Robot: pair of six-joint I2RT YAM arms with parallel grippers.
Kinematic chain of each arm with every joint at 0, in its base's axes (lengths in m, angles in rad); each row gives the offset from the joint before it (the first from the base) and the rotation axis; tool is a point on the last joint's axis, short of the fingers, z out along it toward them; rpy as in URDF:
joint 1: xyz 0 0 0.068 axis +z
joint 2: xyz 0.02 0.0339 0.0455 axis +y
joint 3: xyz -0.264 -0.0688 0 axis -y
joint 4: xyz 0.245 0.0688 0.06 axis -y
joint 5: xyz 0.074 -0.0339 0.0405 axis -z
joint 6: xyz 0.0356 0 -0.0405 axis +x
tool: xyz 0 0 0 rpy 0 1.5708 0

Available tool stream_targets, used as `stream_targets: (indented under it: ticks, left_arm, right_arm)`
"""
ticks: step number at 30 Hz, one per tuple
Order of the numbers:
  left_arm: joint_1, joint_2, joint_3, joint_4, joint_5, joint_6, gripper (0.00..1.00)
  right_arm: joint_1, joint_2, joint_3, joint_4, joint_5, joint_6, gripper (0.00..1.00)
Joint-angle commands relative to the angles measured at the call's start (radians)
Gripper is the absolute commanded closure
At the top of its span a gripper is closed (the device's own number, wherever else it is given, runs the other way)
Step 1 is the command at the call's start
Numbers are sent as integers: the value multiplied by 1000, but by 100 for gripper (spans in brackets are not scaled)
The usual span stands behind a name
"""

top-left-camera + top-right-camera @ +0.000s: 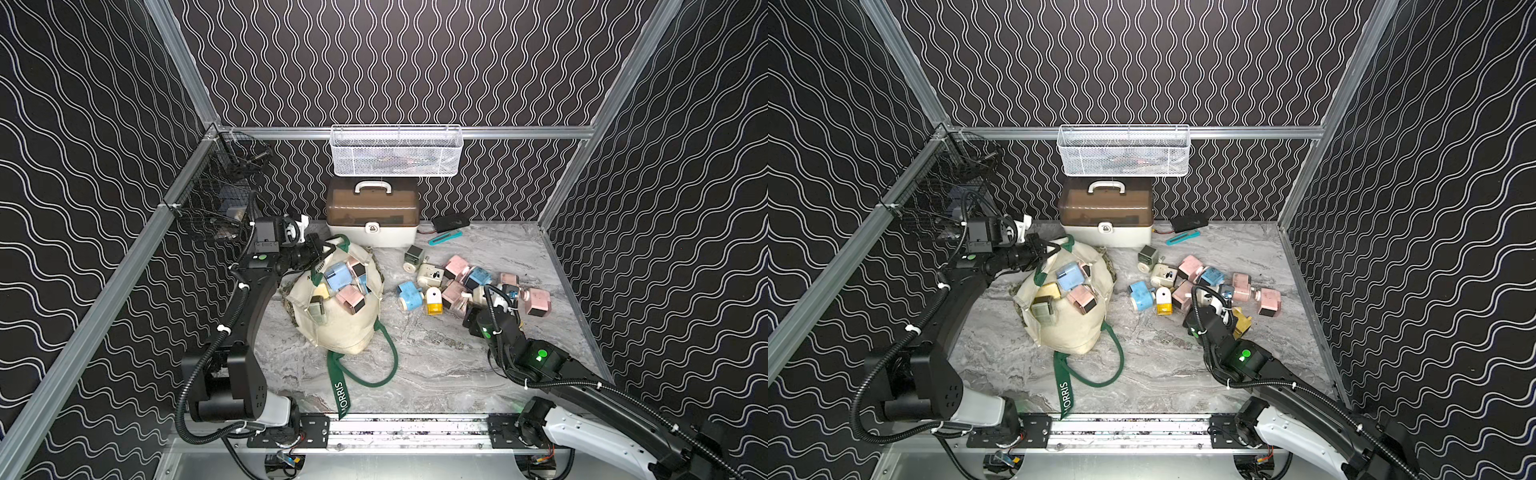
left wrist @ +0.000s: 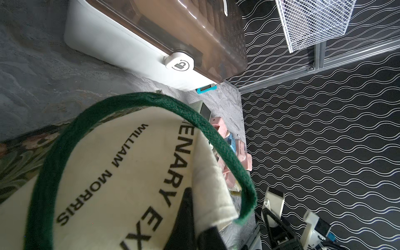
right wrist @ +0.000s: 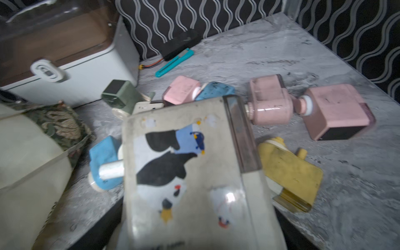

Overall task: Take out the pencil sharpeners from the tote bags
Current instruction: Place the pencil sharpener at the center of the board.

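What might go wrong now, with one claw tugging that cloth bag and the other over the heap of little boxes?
1. The left claw pinches only the rim of the tote bag. If the cloth slips, the bag may slump over the blue sharpener and pink sharpener at its mouth.
2. The right claw seems to hold a cream sharpener above the crowded pile. Dropped carelessly, it may knock the yellow sharpener.
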Motion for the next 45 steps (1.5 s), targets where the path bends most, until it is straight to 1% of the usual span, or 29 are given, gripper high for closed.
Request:
stream_targets:
  ticks: [1, 4, 11, 18, 24, 29, 36, 41, 45]
  left_arm:
    - [3, -2, 4, 53, 20, -12, 100]
    - [2, 4, 7, 50, 21, -12, 100]
    - [3, 1, 4, 51, 22, -13, 100]
    - [3, 0, 4, 53, 21, -15, 100]
    - [3, 0, 4, 52, 22, -15, 100]
    - [2, -1, 3, 52, 25, -15, 100]
    - [4, -3, 1, 54, 25, -14, 100]
    - [3, -5, -1, 56, 27, -17, 100]
    - [2, -4, -1, 56, 26, -18, 100]
  right_arm:
    - [-41, -5, -31, 17, 71, 117, 31]
    - [-94, -6, -80, 34, 86, 181, 31]
    - [-271, -23, -194, 105, 33, 283, 32]
    - [-441, -2, -279, 179, -46, 347, 32]
    - [-565, 32, -312, 220, -125, 372, 32]
    - [-637, 47, -318, 229, -178, 383, 31]
    - [-743, 120, -301, 239, -284, 384, 28]
    - [-759, 149, -291, 251, -312, 373, 25]
    - [-762, 149, -295, 256, -320, 372, 21]
